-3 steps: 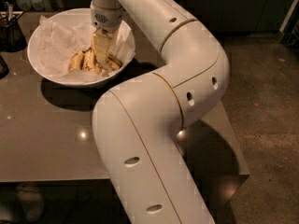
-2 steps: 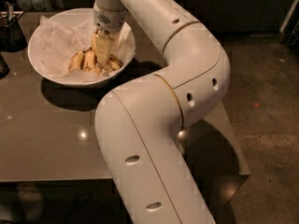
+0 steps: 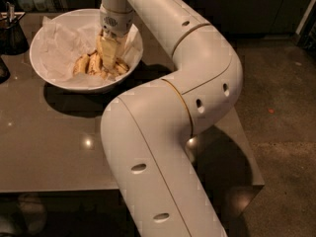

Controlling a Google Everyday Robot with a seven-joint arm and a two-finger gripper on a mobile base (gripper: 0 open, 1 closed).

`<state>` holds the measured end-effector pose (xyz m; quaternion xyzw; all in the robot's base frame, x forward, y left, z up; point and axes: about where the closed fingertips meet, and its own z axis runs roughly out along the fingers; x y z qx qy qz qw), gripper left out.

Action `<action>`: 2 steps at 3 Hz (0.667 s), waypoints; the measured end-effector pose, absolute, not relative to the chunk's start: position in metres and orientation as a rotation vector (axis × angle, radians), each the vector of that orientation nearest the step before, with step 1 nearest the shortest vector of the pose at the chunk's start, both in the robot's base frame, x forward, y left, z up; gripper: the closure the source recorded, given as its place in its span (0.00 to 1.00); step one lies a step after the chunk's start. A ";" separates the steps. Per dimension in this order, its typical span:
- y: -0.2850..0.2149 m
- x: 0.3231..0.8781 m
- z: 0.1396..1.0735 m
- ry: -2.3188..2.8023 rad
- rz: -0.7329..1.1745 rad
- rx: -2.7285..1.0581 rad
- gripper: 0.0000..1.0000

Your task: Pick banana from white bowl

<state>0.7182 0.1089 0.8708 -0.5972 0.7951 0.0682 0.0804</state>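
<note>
The tool (image 3: 109, 63) sits down in the white bowl (image 3: 54, 81) among banana pieces (image 3: 82, 63); its grip cannot be told.

Tool (image 3: 109, 58) low in white bowl (image 3: 38, 68), among banana pcs (image 3: 83, 64).

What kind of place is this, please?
Probably a kitchen or break area: a glossy grey table, a white bowl of fruit with the gripper inside it, and a bare hard floor.
</note>
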 end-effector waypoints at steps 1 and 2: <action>0.109 0.718 0.871 2.377 0.204 -1.786 0.46; 0.109 0.718 0.871 2.377 0.205 -1.786 0.65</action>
